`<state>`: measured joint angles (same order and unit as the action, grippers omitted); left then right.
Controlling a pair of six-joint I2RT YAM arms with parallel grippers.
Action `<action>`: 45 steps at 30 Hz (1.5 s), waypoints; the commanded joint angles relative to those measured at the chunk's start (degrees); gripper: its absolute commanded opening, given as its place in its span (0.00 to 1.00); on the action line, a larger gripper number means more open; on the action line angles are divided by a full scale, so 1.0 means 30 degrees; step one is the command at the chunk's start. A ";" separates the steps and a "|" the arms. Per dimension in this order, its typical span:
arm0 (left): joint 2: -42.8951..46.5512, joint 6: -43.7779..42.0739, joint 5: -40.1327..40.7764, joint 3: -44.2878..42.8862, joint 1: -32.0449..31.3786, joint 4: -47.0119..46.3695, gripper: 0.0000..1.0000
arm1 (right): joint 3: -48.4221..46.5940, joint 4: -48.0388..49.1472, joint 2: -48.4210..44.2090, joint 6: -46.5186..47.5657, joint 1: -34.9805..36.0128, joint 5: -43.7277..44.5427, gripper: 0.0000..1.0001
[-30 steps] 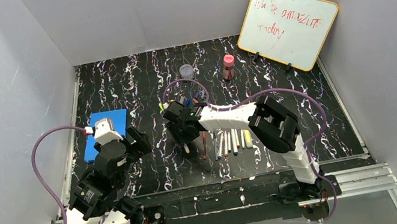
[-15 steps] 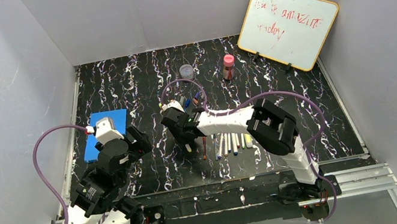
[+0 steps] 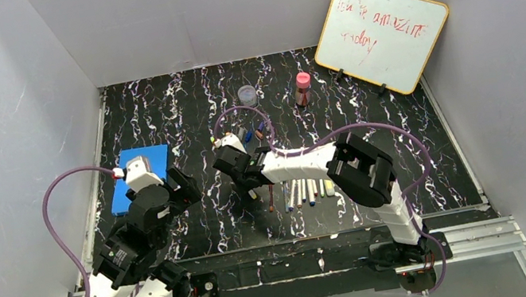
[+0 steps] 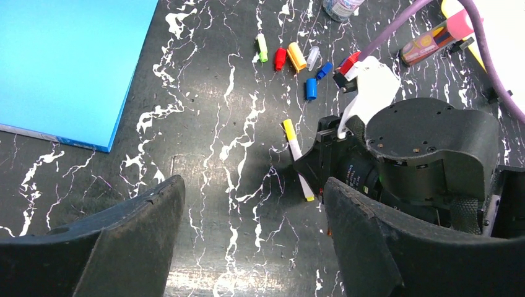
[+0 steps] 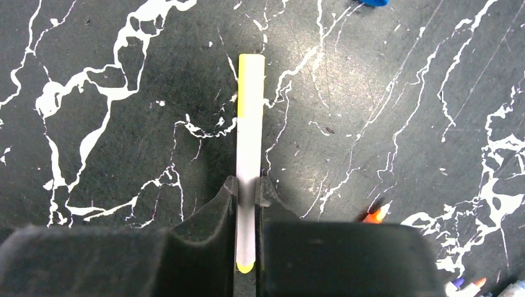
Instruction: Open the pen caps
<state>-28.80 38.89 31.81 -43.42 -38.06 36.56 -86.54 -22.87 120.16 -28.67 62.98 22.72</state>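
A pen [image 5: 250, 142] with a white barrel and a yellow cap [image 5: 251, 83] lies along the black marbled table. My right gripper [image 5: 247, 185] is shut on the lower barrel, with the capped end sticking out past the fingertips. From above, that gripper [image 3: 246, 182] is left of a row of pens [image 3: 307, 188]. Several loose pen caps [image 4: 297, 55] in green, red, orange, grey and blue lie beyond the held pen [image 4: 296, 151]. My left gripper [image 4: 247, 247] hangs open and empty, a little left of the right one and apart from the pen.
A blue pad [image 3: 136, 174] lies at the left. A clear jar [image 3: 247, 95], a pink-capped bottle [image 3: 303, 88] and a leaning whiteboard [image 3: 381, 32] stand at the back. An orange pen tip [image 5: 374, 215] shows right of my right fingers.
My right gripper has shifted slightly and closed on the yellow-capped pen. The left arm has stayed put.
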 commanded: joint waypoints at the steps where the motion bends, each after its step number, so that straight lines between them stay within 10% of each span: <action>1: 0.0187 0.0333 0.0159 0.0213 -0.0034 0.0401 0.79 | 0.1221 -0.1681 0.1454 0.0033 -0.0193 -0.1132 0.05; 15: -0.0115 0.0433 -0.0557 0.0188 -0.0055 -0.0307 0.78 | 0.2221 -0.0044 -0.4265 -0.0087 -0.0193 -0.1485 0.01; 28: -0.4967 0.2146 -0.8402 0.0495 -0.0028 -0.8516 0.79 | 1.2076 0.4595 -1.6560 0.0392 -0.0194 -0.3872 0.01; 45: -1.0236 0.5019 -1.4159 0.0934 -0.0129 -1.4832 0.54 | 1.2787 0.4595 -1.9422 0.0392 -0.0195 -0.3872 0.01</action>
<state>-59.33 52.58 -7.40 -42.09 -38.11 -4.69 -48.84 -11.62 63.26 -28.08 62.28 11.35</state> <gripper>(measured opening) 0.566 0.068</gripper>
